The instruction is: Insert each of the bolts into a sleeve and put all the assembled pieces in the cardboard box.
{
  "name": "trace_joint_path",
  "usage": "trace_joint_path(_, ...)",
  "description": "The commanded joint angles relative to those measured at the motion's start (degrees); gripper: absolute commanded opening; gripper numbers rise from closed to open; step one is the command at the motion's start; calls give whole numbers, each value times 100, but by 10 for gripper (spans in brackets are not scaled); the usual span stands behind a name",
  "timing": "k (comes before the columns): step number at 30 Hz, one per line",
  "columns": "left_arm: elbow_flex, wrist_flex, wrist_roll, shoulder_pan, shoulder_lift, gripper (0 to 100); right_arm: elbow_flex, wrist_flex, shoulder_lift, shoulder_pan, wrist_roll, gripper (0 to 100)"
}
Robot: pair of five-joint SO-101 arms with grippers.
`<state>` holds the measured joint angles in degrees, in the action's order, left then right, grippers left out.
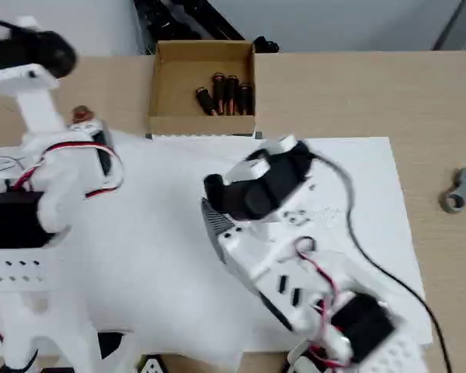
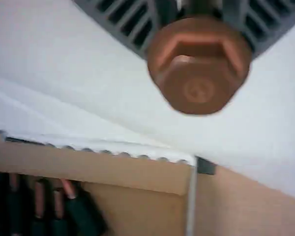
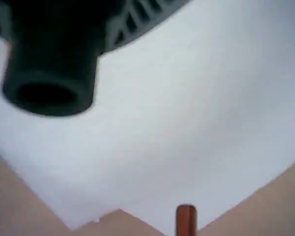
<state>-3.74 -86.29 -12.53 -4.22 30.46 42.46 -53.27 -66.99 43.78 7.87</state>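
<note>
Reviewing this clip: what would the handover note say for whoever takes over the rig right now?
Left gripper: jaws shut on a copper bolt, held over the white sheet near the cardboard box.
Right gripper: jaws shut on a black sleeve, over the middle of the sheet.
Done: a few assembled pieces lie in the box.
Left: the bolt and sleeve are apart. Push the bolt into the sleeve, then put that piece in the box.
A grey tool lies off the sheet.

Table (image 1: 419,93) bears white sheet (image 1: 155,233), cardboard box (image 1: 202,124), grey part (image 1: 458,190).
</note>
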Motion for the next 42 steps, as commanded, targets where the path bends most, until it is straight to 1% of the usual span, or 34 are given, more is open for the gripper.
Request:
trace_joint_path(1, -84, 167, 62, 369, 185, 5, 1240, 1982, -321, 22, -607, 2)
trace_joint_path(3, -145, 158, 53, 624, 352, 5, 1662, 2677, -356, 22, -897, 2)
trace_joint_path(6, -163, 290, 53, 1037, 721, 5, 2075, 3327, -347, 22, -949, 2)
trace_joint_path(12, -136, 378, 18, 1565, 1266, 5, 2725, 4295, -330, 40, -941, 2)
trace_joint_path(14, -136, 475, 18, 1723, 1345, 5, 2927, 4470, -330, 31, -941, 3)
trace_joint_path(19, -136, 756, 18, 2066, 1380, 5, 3051, 4576, -347, 92, -923, 3)
trace_joint_path(23, -145, 853, 62, 2347, 1389, 5, 3051, 4497, -321, 514, -949, 4)
trace_joint_path(29, -127, 818, 70, 2338, 1934, 5, 3218, 4426, -312, 620, -958, 4)
trace_joint_path(33, 374, 844, 70, 2347, 2277, 5, 3209, 4426, -321, 637, -932, 4)
trace_joint_path(40, 1429, 1468, 9, 2365, 3015, 5, 3209, 4453, -365, 620, -932, 4)
trace_joint_path(42, 1516, 1477, -211, 2338, 3095, 5, 3191, 4462, -365, 620, -923, 4)
